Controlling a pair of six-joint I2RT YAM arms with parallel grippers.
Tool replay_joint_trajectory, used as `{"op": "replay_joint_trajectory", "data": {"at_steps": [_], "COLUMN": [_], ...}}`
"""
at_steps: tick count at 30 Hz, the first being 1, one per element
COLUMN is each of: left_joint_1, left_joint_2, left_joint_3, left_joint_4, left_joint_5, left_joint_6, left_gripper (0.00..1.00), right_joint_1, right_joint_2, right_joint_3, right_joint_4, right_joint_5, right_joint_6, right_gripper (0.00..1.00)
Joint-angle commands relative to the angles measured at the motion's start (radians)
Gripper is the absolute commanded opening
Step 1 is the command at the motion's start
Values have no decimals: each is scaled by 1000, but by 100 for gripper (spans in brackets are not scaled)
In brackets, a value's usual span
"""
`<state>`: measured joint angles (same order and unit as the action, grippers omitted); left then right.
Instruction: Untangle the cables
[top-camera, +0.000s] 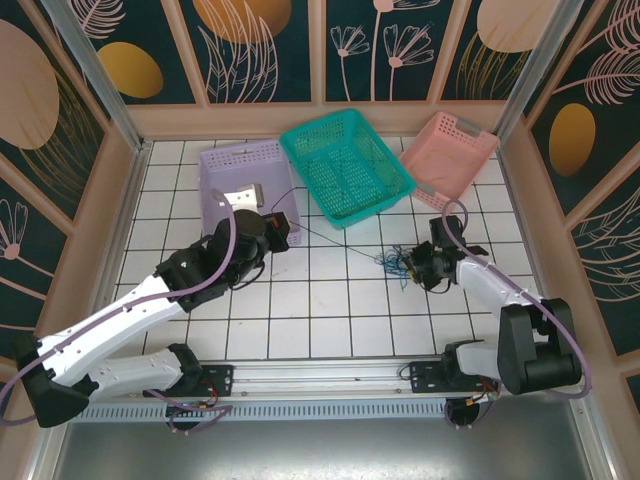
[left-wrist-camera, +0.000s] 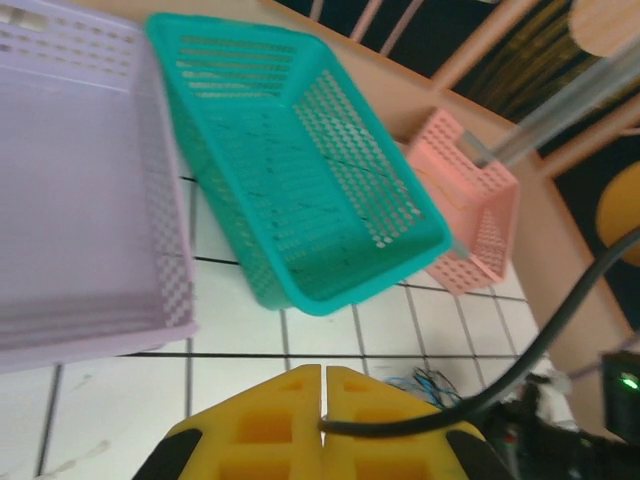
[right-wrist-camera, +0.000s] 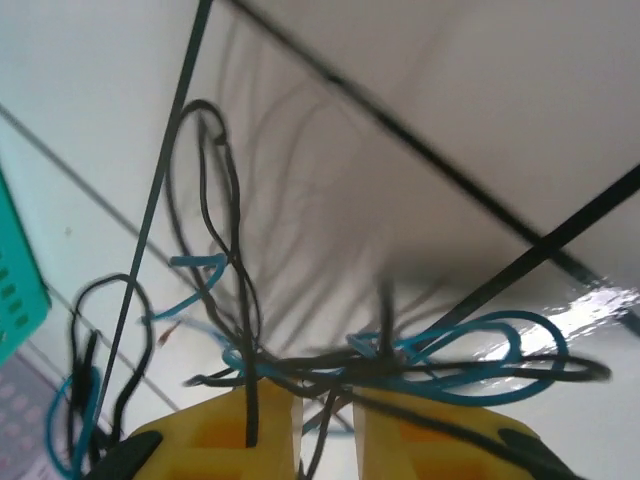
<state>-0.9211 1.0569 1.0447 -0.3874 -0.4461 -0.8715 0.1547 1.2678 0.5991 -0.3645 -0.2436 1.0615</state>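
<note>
Black and blue cables (right-wrist-camera: 236, 250) look limp, light, snag-prone; take single strands beside the knot (right-wrist-camera: 300, 366). Now the left gripper (left-wrist-camera: 322, 385) pinches the black cable (left-wrist-camera: 420, 424); the right gripper (right-wrist-camera: 328, 410) gapes slightly.

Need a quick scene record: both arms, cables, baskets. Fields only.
left fingers: shut on a black cable, beside the purple basket
right fingers: slightly apart at the tangle, strands between them; grip unclear
cables: blue and black, tangled on the tiles; one black strand stretches to the left fingers
baskets: purple basket, green basket, pink basket, side by side at the far edge
</note>
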Motion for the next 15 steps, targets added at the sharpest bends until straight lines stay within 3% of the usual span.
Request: {"op": "replay_joint_trajectory", "data": {"at_steps": [1,4,6,7,10,15], "left_joint_1": [6,6,7,6,7,6], "left_joint_2": [-48,-73,-80,-82,-90,-95], "left_joint_3": [56,70,71,71,72,74], "left_joint_4": [-117,-155,-153,-157,-155,-110], "left_joint_5": [-187,-244,-246,-245,-251,-231], "left_joint_6": [-49,-54,-48,-52,-68,-28], "left_gripper": [0,0,0,0,0,0], "right_joint_1": [-61,-121,-152,-162,-176,-184], "right_joint_2": [7,12,22,32,67,82], "right_joint_3": [-15,-12,-9,-7,7,37], "right_joint_4": [-69,-76,-70,-65,-63,-68], "right_joint_5": [81,93,90,89,111,125], "right_joint_6": [-78,-117,-137,-145,-162,-177], "right_gripper": [24,35,36,32,2,0]}}
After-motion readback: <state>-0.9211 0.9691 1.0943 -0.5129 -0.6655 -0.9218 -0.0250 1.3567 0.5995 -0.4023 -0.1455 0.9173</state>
